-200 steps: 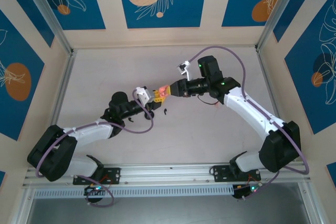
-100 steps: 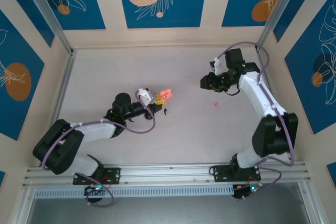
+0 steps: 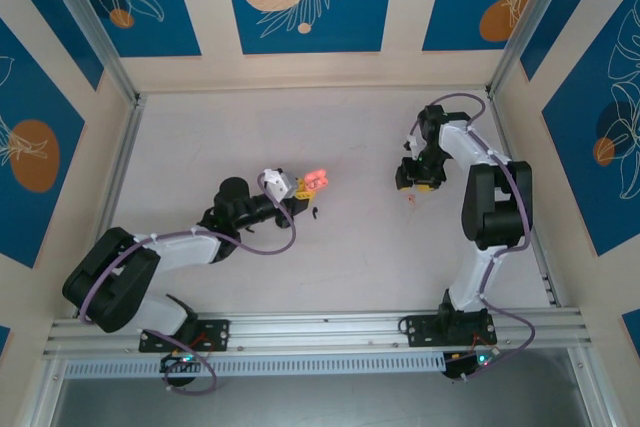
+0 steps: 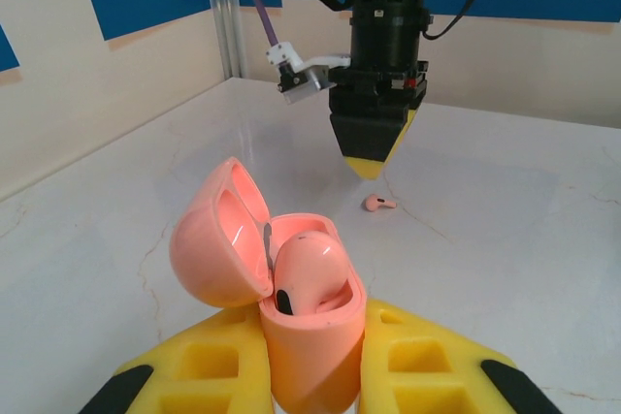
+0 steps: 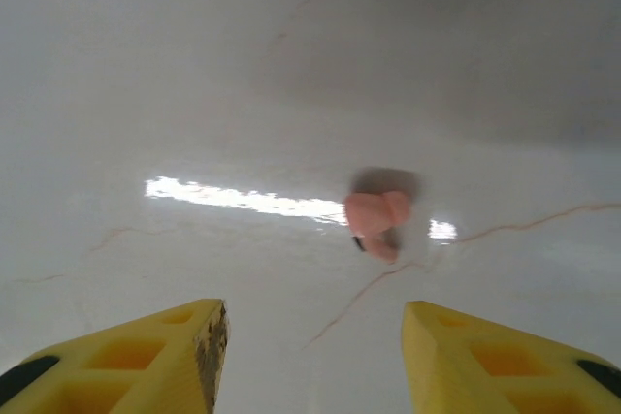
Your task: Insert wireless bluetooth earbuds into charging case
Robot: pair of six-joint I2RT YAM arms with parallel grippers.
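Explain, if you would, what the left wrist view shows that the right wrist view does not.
Left wrist view: the left pincer clamped on the open pink charging case, with a seated earbud inside, and the right pincer seen from the front, pointing down above the table. Right wrist view: the right pincer's yellow fingers standing apart, and a glare streak on the surface. Both: the loose earbud, pink, lying untouched on the white table.

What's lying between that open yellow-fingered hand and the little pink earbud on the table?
Nothing: in the right wrist view, only bare white tabletop separates the right hand from the small pink earbud.
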